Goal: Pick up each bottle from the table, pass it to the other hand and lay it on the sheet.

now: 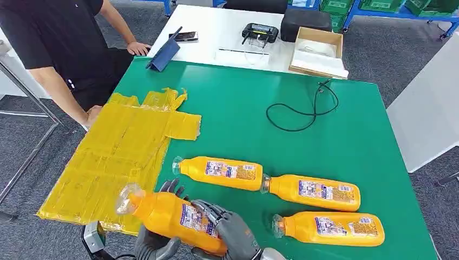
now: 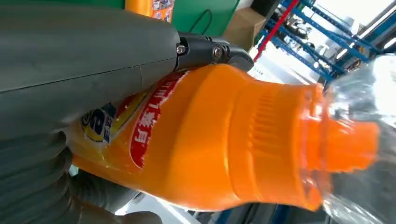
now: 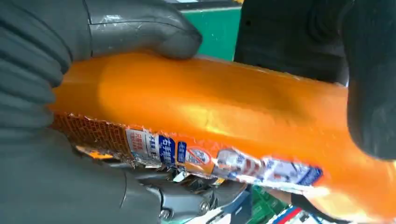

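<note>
Fingers (image 1: 174,187) of my left hand (image 1: 154,241) curl round the bottle (image 1: 173,215) from beneath, dark tips showing over its far side; my right hand (image 1: 230,230) wraps its label end from above, thumb (image 3: 144,28) pressed on the orange wall. Both hands grip it, held tilted above the green table (image 1: 243,114) at six o'clock, clear cap toward ten o'clock, over the near corner of the yellow sheet (image 1: 119,151). Three more bottles lie flat: one (image 1: 219,172) at centre, one (image 1: 311,192) at three o'clock of it, one (image 1: 330,228) at four o'clock. A black cable (image 1: 303,108) loops at one o'clock. A person (image 1: 54,43) stands at eleven o'clock.
</note>
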Available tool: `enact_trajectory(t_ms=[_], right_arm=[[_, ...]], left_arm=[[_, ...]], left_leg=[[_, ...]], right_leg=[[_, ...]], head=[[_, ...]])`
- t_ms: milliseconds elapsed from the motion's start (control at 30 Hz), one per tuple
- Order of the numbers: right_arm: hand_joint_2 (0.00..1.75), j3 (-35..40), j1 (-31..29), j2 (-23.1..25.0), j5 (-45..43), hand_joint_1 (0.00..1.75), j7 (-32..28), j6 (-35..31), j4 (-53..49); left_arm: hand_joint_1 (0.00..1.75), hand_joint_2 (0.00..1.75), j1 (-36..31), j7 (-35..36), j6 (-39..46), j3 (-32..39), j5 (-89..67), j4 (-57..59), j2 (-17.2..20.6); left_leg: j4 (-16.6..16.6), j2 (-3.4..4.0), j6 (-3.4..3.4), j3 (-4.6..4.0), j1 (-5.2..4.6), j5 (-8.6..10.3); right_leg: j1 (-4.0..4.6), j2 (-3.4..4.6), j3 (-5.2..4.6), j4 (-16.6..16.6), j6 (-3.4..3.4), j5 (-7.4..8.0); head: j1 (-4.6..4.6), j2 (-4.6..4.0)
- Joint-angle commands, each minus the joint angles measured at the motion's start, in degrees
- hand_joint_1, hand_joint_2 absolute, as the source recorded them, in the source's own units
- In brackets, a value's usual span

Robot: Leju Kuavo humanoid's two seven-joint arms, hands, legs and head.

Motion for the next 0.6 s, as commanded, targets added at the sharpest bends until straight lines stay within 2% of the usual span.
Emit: enact_trajectory(t_ms=[33, 500, 533, 600], right_arm=[[1.75, 2.2, -1.6, 0.6, 0.0, 1.75, 0.2, 0.2, 5.1], [1.75, 2.8, -1.7, 0.7, -1.1, 1.75, -0.3, 1.3, 6.8], [1.75, 2.9, -1.8, 0.7, -1.0, 1.75, -0.3, 1.3, 6.8], [1.75, 2.9, -1.9, 0.7, -1.0, 1.75, -0.2, 1.4, 6.9]], left_arm=[[0.0, 1.75, -1.9, -0.1, 0.3, -2.1, 0.2, 3.3, 3.6], [0.0, 1.75, -2.8, -0.6, 1.7, -1.9, 0.2, 3.6, 4.0], [1.75, 1.75, -2.8, -0.6, 1.6, -1.9, 0.3, 3.6, 3.9], [1.75, 1.75, -3.1, -1.5, 0.8, -1.9, 0.9, 3.4, 3.8]], left_leg=[[-0.1, 0.04, -0.12, 0.12, 0.04, 0.0], [-0.1, 0.01, -0.15, 0.16, 0.05, -0.02], [-0.1, 0.01, -0.16, 0.15, 0.06, -0.02], [-0.1, 0.01, -0.15, 0.13, 0.05, -0.01]], right_leg=[[0.03, 0.16, 0.12, -0.1, -0.12, 0.01], [0.04, 0.16, 0.18, -0.1, -0.16, -0.02], [0.05, 0.18, 0.17, -0.1, -0.18, -0.02], [0.04, 0.15, 0.14, -0.1, -0.15, -0.01]], head=[[-0.02, 0.0], [-0.02, 0.0], [-0.02, 0.0], [-0.02, 0.0]])
